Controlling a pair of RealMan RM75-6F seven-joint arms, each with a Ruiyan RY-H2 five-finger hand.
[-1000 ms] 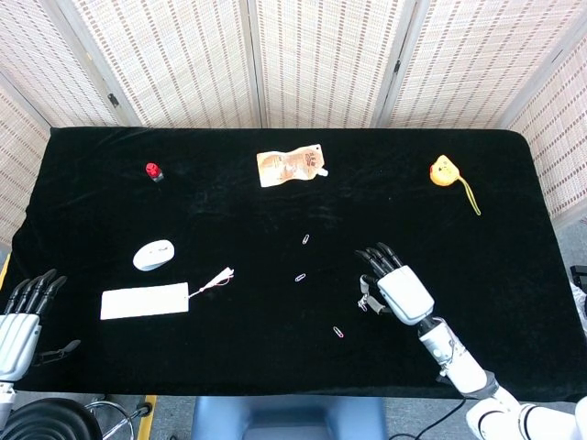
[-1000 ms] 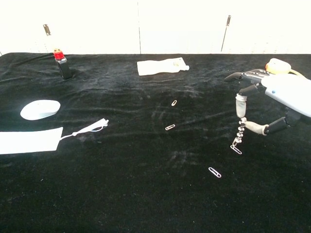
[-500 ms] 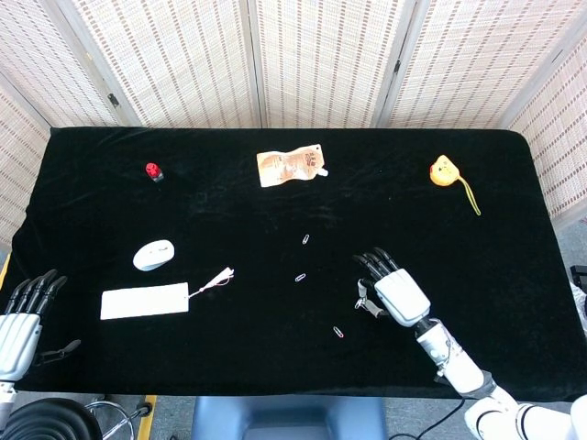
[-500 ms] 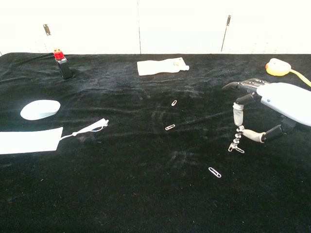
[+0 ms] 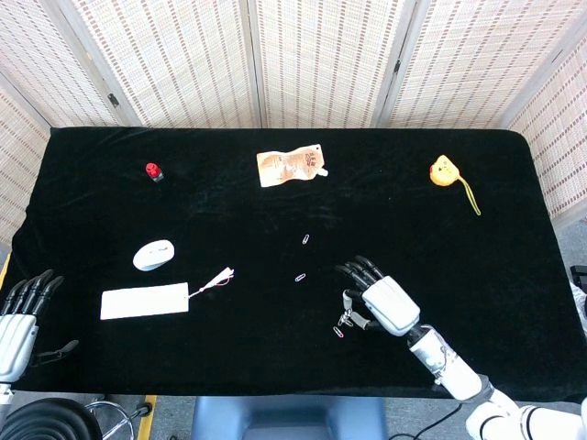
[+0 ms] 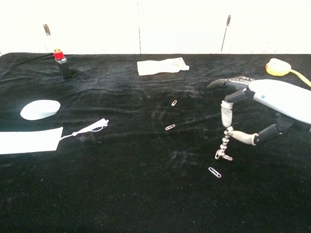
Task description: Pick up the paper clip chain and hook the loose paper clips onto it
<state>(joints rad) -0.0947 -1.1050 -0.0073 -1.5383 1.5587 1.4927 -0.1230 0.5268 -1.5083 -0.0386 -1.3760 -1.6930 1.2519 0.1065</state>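
Note:
My right hand (image 5: 383,304) (image 6: 262,109) hovers over the front right of the table and pinches the top of the short paper clip chain (image 6: 223,147) (image 5: 346,312), which hangs down from it. The chain's lowest clip dangles just above and behind a loose paper clip (image 6: 214,172) (image 5: 339,332) lying on the cloth. Two more loose clips (image 6: 170,127) (image 6: 174,103) lie further back toward the middle, seen in the head view as clips (image 5: 300,277) (image 5: 305,239). My left hand (image 5: 16,319) rests open at the front left edge, away from everything.
A white mouse (image 5: 153,254), a white card (image 5: 144,301) with a tassel (image 5: 216,279), a red-capped bottle (image 5: 153,171), an orange pouch (image 5: 292,165) and a yellow tape measure (image 5: 445,171) lie on the black cloth (image 5: 229,348).
My right hand has carried the hanging chain leftward and toward the table's front, bringing its lowest clip close above the nearest loose clip. The left hand has not moved.

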